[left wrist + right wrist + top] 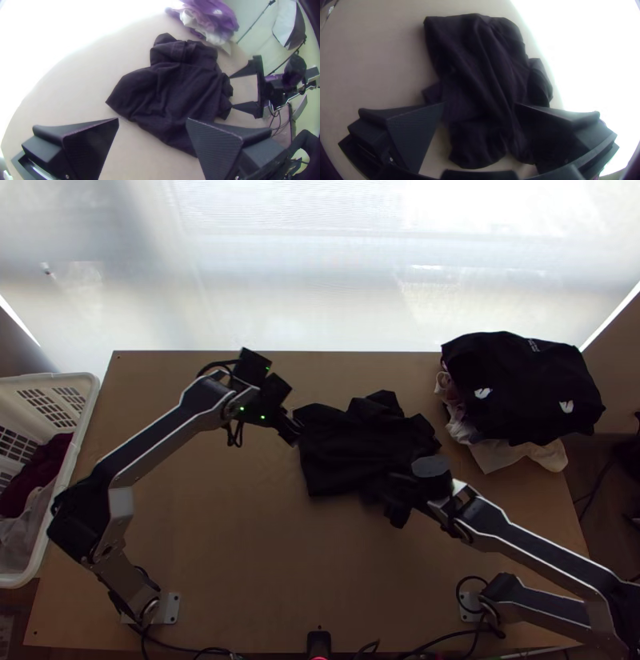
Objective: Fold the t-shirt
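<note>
A black t-shirt [352, 448] lies bunched and wrinkled on the middle of the table. At its left edge in the top view is my left gripper [292, 426]; in the left wrist view the left gripper [152, 121] stands open, part of the t-shirt [173, 90] between and beyond its fingers. By the cloth's lower right side is my right gripper [392, 496]. The right wrist view has the right gripper [480, 104] open over the t-shirt [476, 66], its fingers on either side of the bunched cloth.
A pile of clothes with a black garment [528, 388] on top lies at the table's back right corner. A white basket [92, 400] holding clothes stands beyond the left edge. Bare wooden tabletop [256, 564] lies between the arms' bases.
</note>
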Robot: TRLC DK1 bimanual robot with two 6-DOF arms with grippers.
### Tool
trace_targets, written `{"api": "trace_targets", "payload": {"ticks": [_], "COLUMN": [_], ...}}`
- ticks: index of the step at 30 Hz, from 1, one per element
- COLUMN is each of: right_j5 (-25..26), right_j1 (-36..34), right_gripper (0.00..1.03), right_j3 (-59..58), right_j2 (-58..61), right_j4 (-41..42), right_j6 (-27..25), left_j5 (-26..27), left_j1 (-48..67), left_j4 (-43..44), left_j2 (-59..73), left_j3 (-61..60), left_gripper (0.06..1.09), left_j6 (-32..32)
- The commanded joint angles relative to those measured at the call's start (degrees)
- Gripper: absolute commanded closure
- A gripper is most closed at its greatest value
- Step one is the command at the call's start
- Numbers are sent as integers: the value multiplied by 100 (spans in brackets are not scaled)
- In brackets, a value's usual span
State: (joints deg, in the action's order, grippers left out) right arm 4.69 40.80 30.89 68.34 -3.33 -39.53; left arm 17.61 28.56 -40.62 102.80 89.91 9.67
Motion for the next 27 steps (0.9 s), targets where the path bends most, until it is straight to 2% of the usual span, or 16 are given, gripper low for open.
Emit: {"api": "trace_targets", "payload": {"ticks": [1,6,10,14,27], "right_j5": [269,524,1096,1746,1851], "right_j1": [992,1651,1950,2152,2407], "right_gripper": [5,5,5,5,5], "right_j3": [-22,-22,-66,-136,162], "right_j2": [277,576,1077,1455,2430], "right_j4": [-1,254,1212,2504,3119], "right_j6": [-20,-20,-292,-828,-872], "left_j5": [94,94,94,94,85], "left_j1": [-562,-887,-975,-1107,-1300], "left_j4": [-69,-69,-60,-42,142], "left_j2": [-393,-568,-718,-929,-1228], "left_j3": [-175,-237,-325,-501,-984], "left_gripper": [10,10,10,10,10], "left_j6": [35,79,79,96,175]}}
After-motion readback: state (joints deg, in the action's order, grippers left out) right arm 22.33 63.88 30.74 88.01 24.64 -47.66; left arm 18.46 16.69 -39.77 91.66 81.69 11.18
